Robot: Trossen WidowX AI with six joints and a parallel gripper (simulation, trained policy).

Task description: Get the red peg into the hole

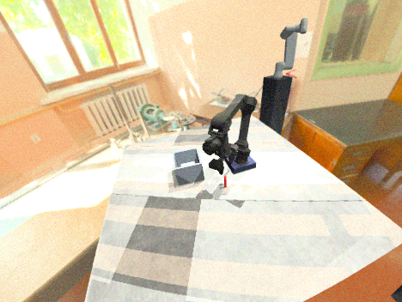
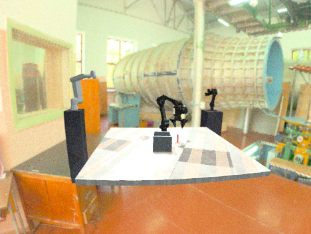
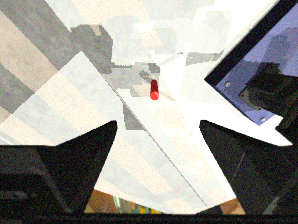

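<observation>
The red peg (image 1: 225, 182) (image 2: 177, 138) (image 3: 154, 91) stands upright on the table beside the box. The dark grey open box (image 1: 188, 175) (image 2: 162, 144) stands to the peg's left in the top and exterior views; it is outside the wrist view. No plate with a hole for the peg can be made out. My gripper (image 2: 179, 126) (image 3: 158, 123) is wide open and empty, pointing down above the table. In the exterior view its fingertips are above the peg, with a gap between. In the wrist view the peg shows beyond the fingertips, slightly above the middle of the gap, touching neither finger.
The arm's blue base plate (image 1: 243, 166) (image 3: 235, 82) is close behind the peg and at the upper right of the wrist view. The box walls rise beside the peg. Black pedestals (image 1: 275, 103) (image 2: 76, 146) stand outside the table.
</observation>
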